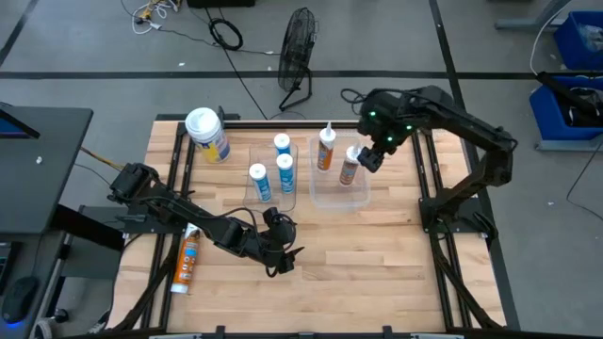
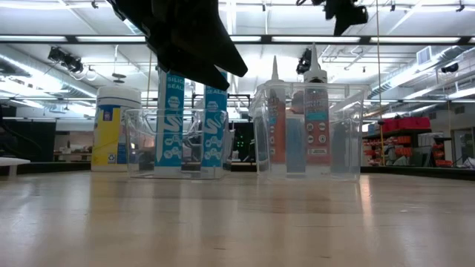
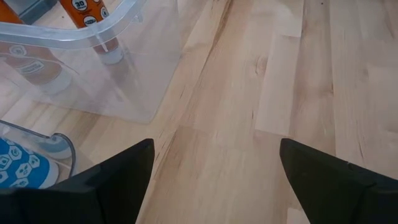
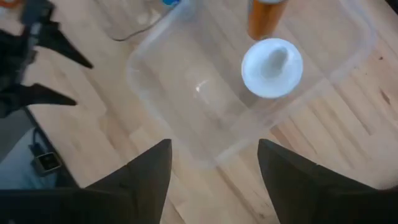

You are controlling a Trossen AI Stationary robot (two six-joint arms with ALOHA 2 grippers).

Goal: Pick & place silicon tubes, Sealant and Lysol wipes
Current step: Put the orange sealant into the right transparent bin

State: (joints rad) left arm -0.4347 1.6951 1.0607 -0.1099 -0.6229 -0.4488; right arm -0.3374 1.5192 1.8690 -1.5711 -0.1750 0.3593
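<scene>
- The right gripper is hanging above the right-hand clear bin, its fingers spread apart and gripping nothing.
- Directly under it, a sealant tube with an orange-and-white label is standing upright inside that bin; the right wrist view is looking straight down on its white top.
- A second orange-labelled tube is standing at the far edge of the same bin; from the low view it looks to be inside the bin too.
- The left gripper is sitting low over bare table in front of the bins, fingers wide apart, empty.
- Three silicone tubes with blue-and-white labels are standing upright in the left-hand clear bin, just beside the right-hand one.
- The Lysol wipes are standing upright on the table at the far left, outside both bins, near the left bin's corner; the low view is showing the canister to the left of the left bin.
- One more orange-and-white tube is lying flat on the table at the near left, beside the left arm and well apart from the bins.
- Past the table's far edge, a fan is standing on the floor.
</scene>
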